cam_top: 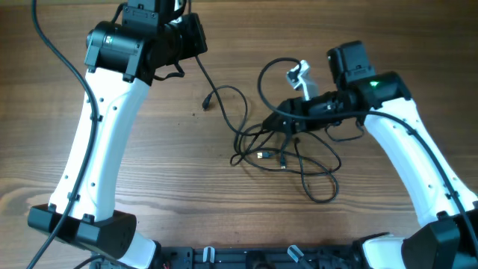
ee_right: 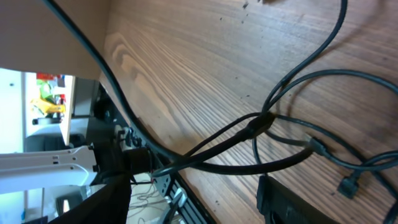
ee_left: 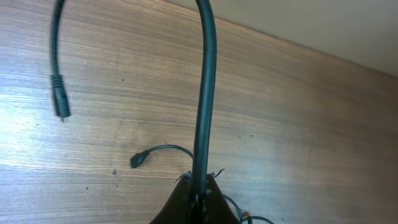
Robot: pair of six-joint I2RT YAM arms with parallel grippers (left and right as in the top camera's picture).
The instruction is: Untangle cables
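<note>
Found the cables point(cam_top: 282, 146) bunched in a loose knot on the counter point(cam_top: 187, 194), a little right of centre. Traced loops spilling out of the knot toward the near side and the right, plus one wide loop arching toward the far side.

Followed one strand point(ee_left: 205, 93) out of the knot to the far left, up off the wood and into the left claw point(cam_top: 196, 46). Saw that claw pinched tight on the strand, with no gap between its fingers in the left wrist view. Noted a small plug point(ee_left: 138, 160) lying on the wood left of the knot, near the strand but apart from it. Noted a second, hanging plug point(ee_left: 60, 102) dangling in the air at the left of that same view. Could not tell which cord in the knot either plug belonged to.

Found the right claw point(cam_top: 282, 119) high over the far edge of the knot, reaching in from the right. Saw its fingers point(ee_right: 283, 199) standing apart, moderately wide, with several cords crossing the gap between them in the right wrist view. Could not tell whether either finger touched a cord.
</note>
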